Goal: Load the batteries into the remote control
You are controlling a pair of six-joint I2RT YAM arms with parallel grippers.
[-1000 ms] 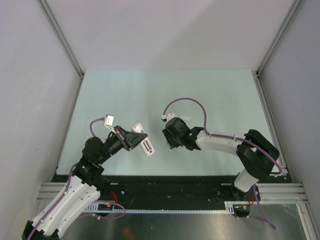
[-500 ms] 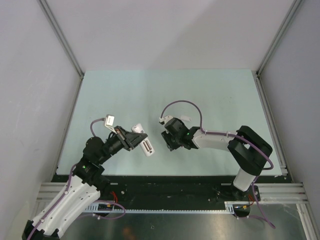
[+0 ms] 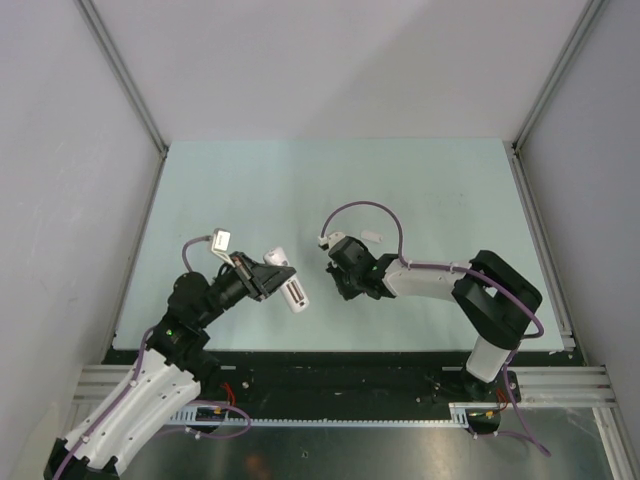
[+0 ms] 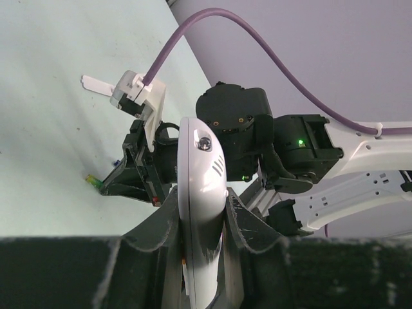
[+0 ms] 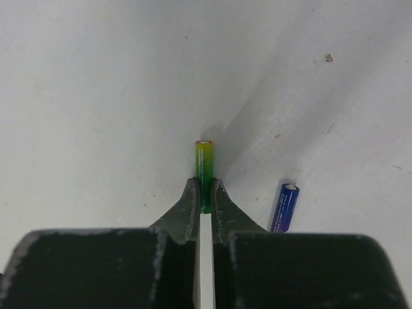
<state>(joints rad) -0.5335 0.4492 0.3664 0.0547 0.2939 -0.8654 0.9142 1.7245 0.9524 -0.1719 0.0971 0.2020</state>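
My left gripper (image 3: pixel 277 278) is shut on the white remote control (image 3: pixel 293 294), holding it above the table's near left part. In the left wrist view the remote control (image 4: pixel 201 174) stands edge-on between the two fingers. My right gripper (image 5: pixel 205 190) points down at the table and is shut on the green battery (image 5: pixel 203 162), whose far end sticks out past the fingertips. The purple battery (image 5: pixel 284 206) lies on the table just right of those fingers. From above, the right gripper (image 3: pixel 340 280) is a short way right of the remote control.
A small white flat cover piece (image 3: pixel 372 236) lies on the pale green table (image 3: pixel 330 180) behind the right wrist. Grey walls close the table on three sides. The arm bases and a black rail (image 3: pixel 340 375) run along the near edge.
The right gripper's jaws have closed onto the green battery, and that arm has edged slightly left. The left gripper and the remote control have stayed where they were.
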